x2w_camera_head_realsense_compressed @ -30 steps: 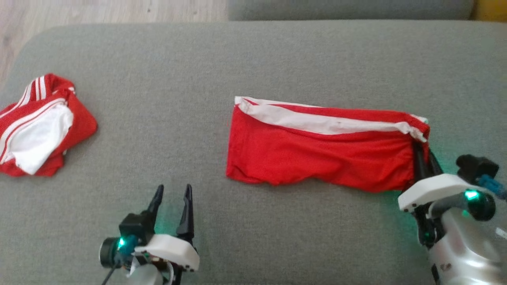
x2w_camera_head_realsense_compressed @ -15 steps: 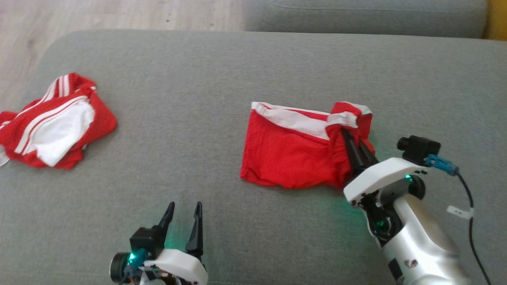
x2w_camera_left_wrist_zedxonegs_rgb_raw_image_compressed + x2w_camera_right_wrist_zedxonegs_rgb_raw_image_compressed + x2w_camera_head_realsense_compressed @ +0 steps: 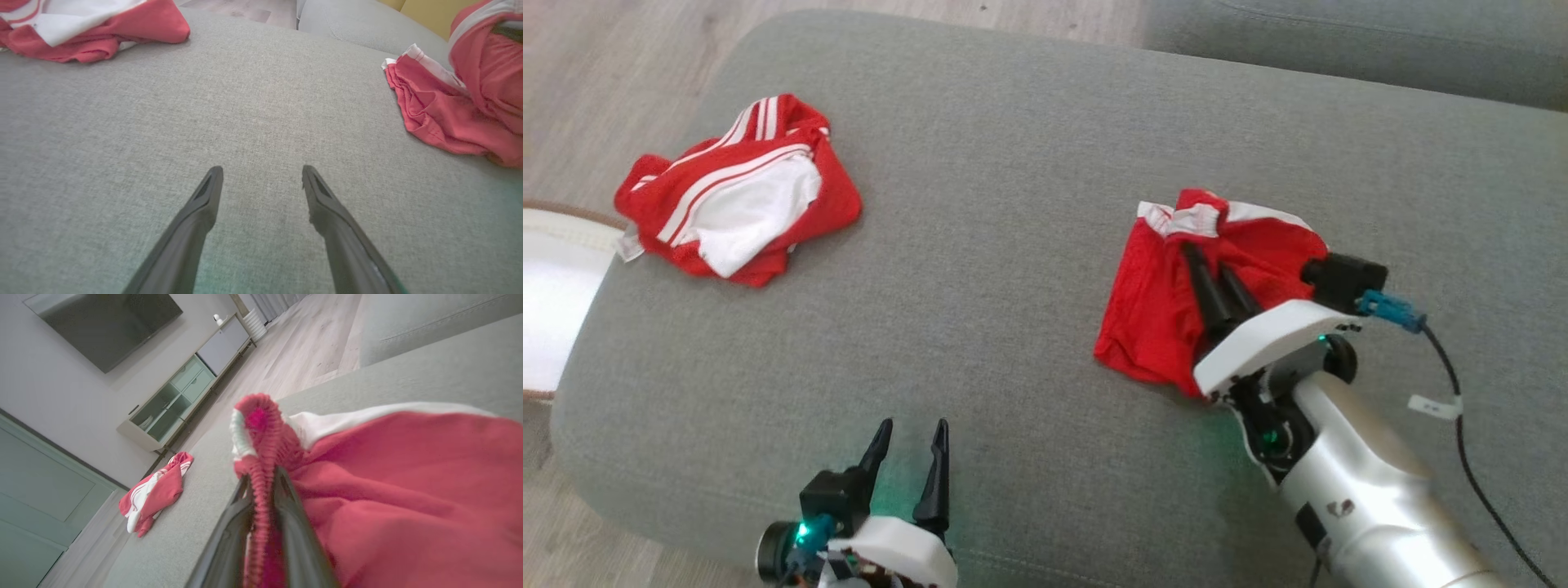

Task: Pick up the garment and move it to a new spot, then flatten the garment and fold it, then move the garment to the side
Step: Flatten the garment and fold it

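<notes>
The garment (image 3: 1152, 318), red shorts with a white band, lies doubled over on the grey cushion (image 3: 1013, 204) at the right of the head view. My right gripper (image 3: 1207, 257) rests over it, shut on the bunched red waistband edge; in the right wrist view that ridge of cloth (image 3: 261, 428) stands pinched between the fingers (image 3: 235, 522). The garment (image 3: 433, 118) also shows at the right edge of the left wrist view. My left gripper (image 3: 913, 429) is open near the cushion's front edge, its fingers (image 3: 204, 204) spread over bare fabric.
A second red and white garment (image 3: 735, 196) lies crumpled at the cushion's far left corner. Wooden floor (image 3: 621, 65) and a white object (image 3: 556, 302) lie beyond the left edge. Another grey cushion (image 3: 1339, 41) sits behind. A TV and cabinet (image 3: 184, 392) stand across the room.
My right gripper has carried the garment's right end leftward over the rest, folding it roughly in half. The head camera has shifted. The left gripper has moved a little.
</notes>
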